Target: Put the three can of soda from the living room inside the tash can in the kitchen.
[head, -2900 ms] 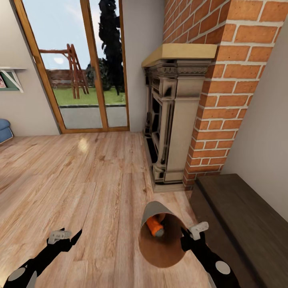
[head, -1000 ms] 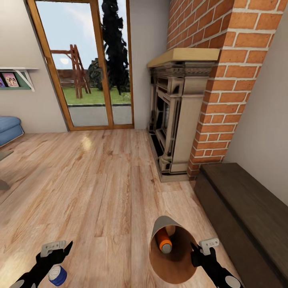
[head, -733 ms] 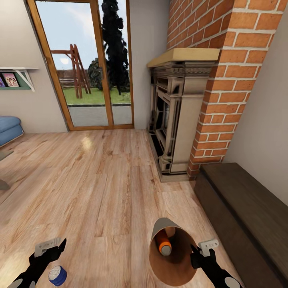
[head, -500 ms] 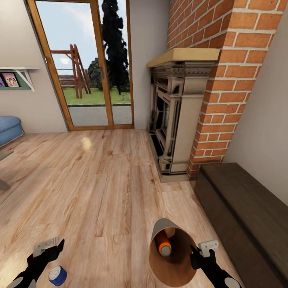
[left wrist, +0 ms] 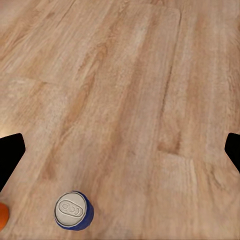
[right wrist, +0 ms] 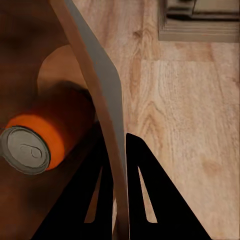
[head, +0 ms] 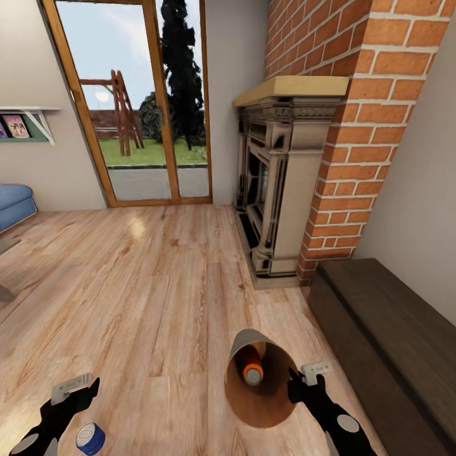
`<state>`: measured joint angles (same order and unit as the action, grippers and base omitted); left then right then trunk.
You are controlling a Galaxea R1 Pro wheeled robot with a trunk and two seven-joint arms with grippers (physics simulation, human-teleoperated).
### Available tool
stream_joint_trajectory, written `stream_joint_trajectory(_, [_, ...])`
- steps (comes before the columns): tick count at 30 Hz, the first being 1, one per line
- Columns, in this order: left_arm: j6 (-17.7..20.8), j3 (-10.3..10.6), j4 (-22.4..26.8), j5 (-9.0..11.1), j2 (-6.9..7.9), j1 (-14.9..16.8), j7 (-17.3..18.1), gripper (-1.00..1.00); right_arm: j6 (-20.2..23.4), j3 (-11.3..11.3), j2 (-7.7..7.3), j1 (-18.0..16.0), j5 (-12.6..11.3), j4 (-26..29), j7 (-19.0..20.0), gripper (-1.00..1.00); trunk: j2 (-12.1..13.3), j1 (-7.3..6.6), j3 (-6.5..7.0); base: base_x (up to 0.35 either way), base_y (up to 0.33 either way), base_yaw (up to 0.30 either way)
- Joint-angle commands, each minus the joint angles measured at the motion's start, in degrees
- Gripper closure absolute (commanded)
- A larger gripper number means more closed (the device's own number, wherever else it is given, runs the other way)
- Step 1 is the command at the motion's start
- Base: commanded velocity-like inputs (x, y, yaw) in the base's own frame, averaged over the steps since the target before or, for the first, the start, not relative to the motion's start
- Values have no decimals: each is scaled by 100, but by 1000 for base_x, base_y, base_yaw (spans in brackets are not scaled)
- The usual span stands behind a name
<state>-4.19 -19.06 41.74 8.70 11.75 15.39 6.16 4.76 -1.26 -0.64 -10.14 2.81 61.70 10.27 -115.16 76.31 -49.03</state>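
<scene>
My right gripper [head: 303,375] is shut on the rim of the tash can [head: 242,345], a beige bin with a brown inside, held tilted just above the living room floor. An orange can of soda [head: 251,370] lies inside it. In the right wrist view the bin wall [right wrist: 95,75] stands pinched between the two fingers of that gripper [right wrist: 120,175], with the orange can [right wrist: 40,137] just behind it. My left gripper [head: 81,387] hangs open above a second can of soda [head: 90,438], dark blue with a silver top, standing upright on the floor [left wrist: 73,211]. An orange object [left wrist: 1,216] peeks in beside it.
A carved stone fireplace [head: 275,190] and red brick chimney [head: 367,126] rise ahead on the right. A dark wooden bench [head: 386,342] runs along the right wall. Wood-framed glass doors [head: 145,107] are straight ahead, and a blue sofa [head: 14,204] sits far left.
The right gripper has swung the bin a little to the left and away from me, and the orange can shifted inside it. The left gripper has stayed almost still above the blue can.
</scene>
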Motion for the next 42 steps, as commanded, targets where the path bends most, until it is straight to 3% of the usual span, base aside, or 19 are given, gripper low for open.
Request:
stream_joint_trajectory(1, [2, 3, -3, -3, -1, -1, 0, -100, 9, 4, 22, -74, -34, 35, 40, 100, -1, -1, 0, 81, 0, 0])
stream_joint_trajectory(10, [145, 24, -10, -10, 2, -1, 15, -100, 305, -13, 305, -633, -33, 56, 37, 100, -1, -1, 0, 35, 0, 0])
stream_joint_trajectory(14, [315, 29, -18, -9, 3, -1, 22, -100, 466, -16, 450, -1048, -51, 65, 70, 100, -1, -1, 0, 5, 0, 0])
stream_joint_trajectory(24, [404, 33, -29, -17, 3, -1, 24, -100, 654, -149, 577, -1420, -55, 375, 87, 100, -1, -1, 0, 1, 0, 0])
stream_joint_trajectory(32, [426, 34, -18, -18, 3, -1, 25, -100, 1577, -333, 590, -1451, -79, 1438, 108, 100, -1, -1, 0, 0, 0, 0])
stream_joint_trajectory(38, [506, 34, -9, -18, 3, -1, 25, -100, 2634, -508, 584, -1443, -86, 2289, 113, 100, -1, -1, 0, 0, 0, 0])
stream_joint_trajectory(42, [517, 34, -11, -18, 3, -1, 25, -100, 2937, -552, 578, -1421, -85, 2649, 115, 100, -1, -1, 0, 0, 0, 0])
